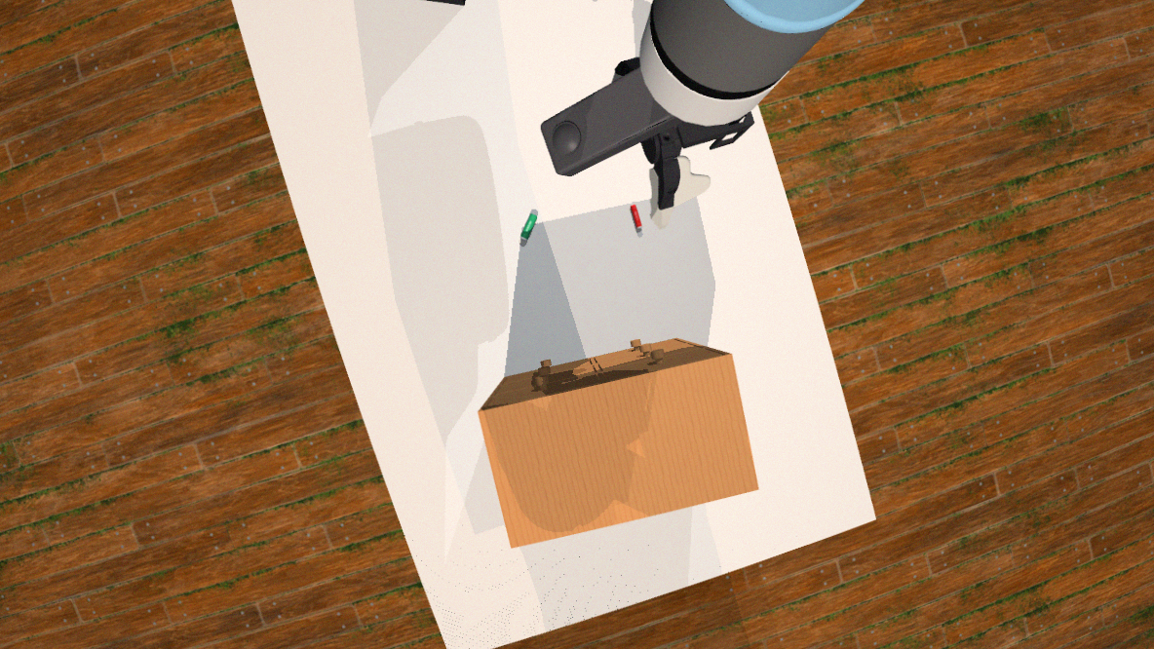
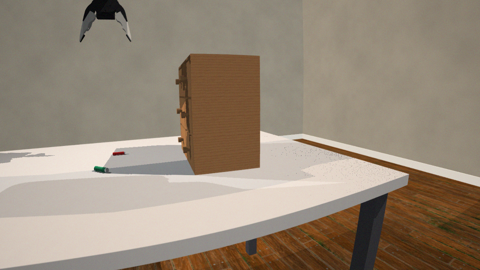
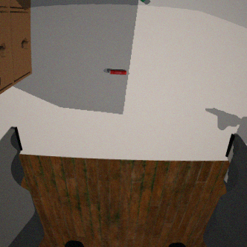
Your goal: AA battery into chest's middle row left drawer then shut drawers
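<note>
Two batteries lie on the white table [image 1: 323,161] [image 2: 201,208] [image 3: 178,74] in front of the chest. The green one [image 1: 528,225] [image 2: 101,169] is thicker. The red one [image 1: 635,216] [image 2: 118,153] [image 3: 117,72] is thinner. I cannot tell for sure which is the AA. The wooden chest [image 1: 621,436] [image 2: 224,114] [image 3: 13,45] stands upright with all its drawers shut, their knobs facing the batteries. My gripper [image 1: 666,213] [image 2: 105,40] [image 3: 124,132] is open and empty. It hangs high above the table near the red battery and close to the table's edge.
The table edge runs right under the gripper in the wrist view, with wooden floor [image 3: 123,201] beyond it. The chest's shadow covers the red battery's spot. The arm's wide body [image 1: 726,56] hangs over the far end of the table.
</note>
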Controlling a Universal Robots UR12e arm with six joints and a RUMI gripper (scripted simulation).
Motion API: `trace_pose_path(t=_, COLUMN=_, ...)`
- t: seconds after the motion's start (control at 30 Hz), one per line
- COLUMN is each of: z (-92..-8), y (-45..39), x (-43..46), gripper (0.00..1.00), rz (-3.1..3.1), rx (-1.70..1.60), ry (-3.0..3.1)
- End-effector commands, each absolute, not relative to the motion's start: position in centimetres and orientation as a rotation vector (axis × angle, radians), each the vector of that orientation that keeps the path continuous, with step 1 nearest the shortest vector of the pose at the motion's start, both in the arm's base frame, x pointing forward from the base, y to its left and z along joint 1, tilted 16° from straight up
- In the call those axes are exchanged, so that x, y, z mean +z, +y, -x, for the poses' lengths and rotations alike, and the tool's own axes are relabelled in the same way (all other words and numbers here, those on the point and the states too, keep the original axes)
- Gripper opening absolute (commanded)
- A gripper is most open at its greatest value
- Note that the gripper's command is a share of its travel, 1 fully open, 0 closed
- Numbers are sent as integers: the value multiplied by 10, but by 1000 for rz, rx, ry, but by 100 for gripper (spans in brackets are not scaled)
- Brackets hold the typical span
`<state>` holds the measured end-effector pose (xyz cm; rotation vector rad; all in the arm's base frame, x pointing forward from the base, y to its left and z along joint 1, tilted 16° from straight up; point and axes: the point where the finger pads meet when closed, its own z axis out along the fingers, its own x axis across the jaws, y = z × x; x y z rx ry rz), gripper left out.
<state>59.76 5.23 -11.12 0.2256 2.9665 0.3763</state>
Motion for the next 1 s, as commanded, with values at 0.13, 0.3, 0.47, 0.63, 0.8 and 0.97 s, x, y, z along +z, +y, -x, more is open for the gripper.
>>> trace_pose_path(t=0.13, z=-600, y=52, x=-113, gripper=100, rz=-173, rx=371, ry=2965)
trace_pose_path(t=0.3, z=-604, y=52, x=-119, gripper=100, rz=-46, rx=360, ry=2961)
trace_pose_path(t=0.47, z=-611, y=52, x=-128, gripper=100, rz=163, rx=340, ry=2942)
trace_pose_path(t=0.63, z=-616, y=52, x=-135, gripper=100, rz=321, rx=324, ry=2919)
trace_pose_path(t=0.8, z=-625, y=54, x=-150, gripper=100, rz=621, rx=290, ry=2851)
trace_pose_path(t=0.97, z=-634, y=57, x=-165, gripper=100, rz=933, rx=251, ry=2746)
